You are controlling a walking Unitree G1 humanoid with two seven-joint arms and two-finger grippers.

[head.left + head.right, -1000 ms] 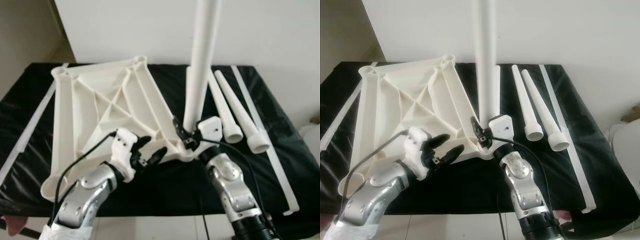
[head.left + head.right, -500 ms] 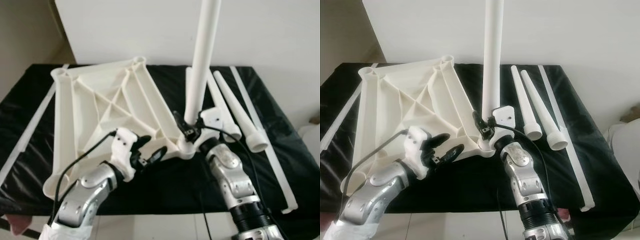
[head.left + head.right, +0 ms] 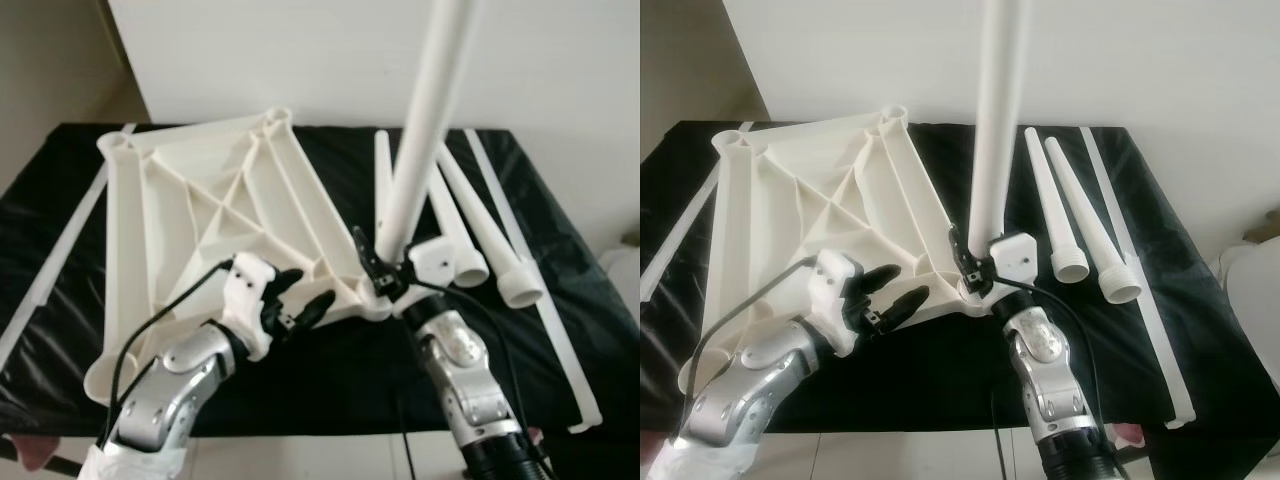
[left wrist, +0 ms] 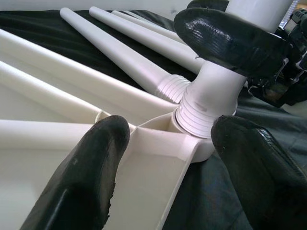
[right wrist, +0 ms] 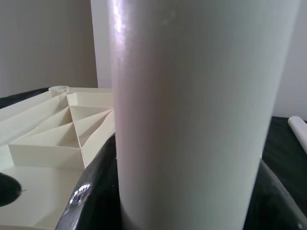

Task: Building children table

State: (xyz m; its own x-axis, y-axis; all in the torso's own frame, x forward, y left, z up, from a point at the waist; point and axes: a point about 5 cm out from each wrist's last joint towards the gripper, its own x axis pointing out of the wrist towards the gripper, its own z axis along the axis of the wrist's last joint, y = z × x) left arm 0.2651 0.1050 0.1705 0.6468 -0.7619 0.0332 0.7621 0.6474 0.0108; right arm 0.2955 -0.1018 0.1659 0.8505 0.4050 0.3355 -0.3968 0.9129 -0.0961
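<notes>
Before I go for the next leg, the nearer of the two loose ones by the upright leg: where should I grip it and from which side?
Probably mid-shaft, from above with the right gripper once freed. The loose leg lies flat on the black table, threaded wide end toward the robot, its neighbour close alongside at that end; the narrower middle offers more finger room.

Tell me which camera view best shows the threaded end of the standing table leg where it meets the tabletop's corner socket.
The left wrist view: the leg's threaded end sits in the tabletop corner socket, in plain close-up. In both eye views the right end effector covers that joint. The right wrist view gives a close smooth stretch of leg, no threads.
</notes>
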